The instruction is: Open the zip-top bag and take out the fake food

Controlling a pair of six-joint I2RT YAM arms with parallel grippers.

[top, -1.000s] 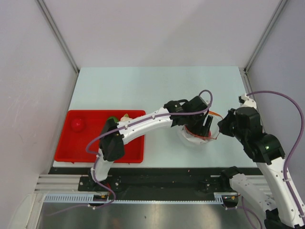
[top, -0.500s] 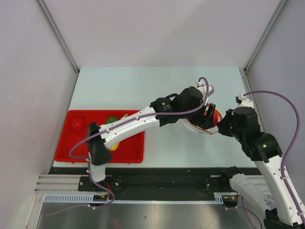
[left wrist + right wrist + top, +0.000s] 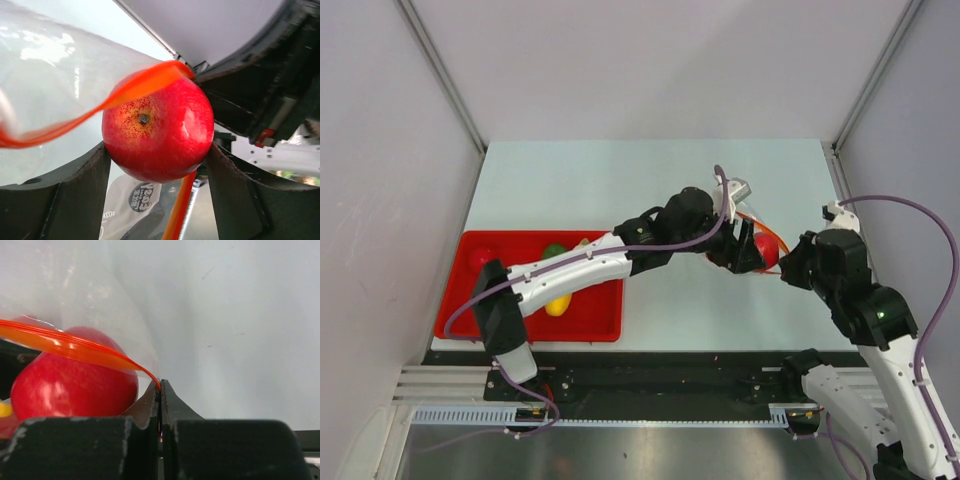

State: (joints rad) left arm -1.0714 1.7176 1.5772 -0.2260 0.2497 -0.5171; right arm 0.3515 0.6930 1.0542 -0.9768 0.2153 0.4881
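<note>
Squarely, red apple (image 3: 157,132) points dimple-first at left gripper (image 3: 157,167).

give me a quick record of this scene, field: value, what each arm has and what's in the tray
left gripper: jaws shut on the red apple
red apple: at the mouth of the zip-top bag, red zip strip across its top
right gripper: jaws shut on the bag's edge at the zip strip
red tray: holds a red ball, a green piece, a yellow oval
task state: apple not yet clear of the bag
</note>
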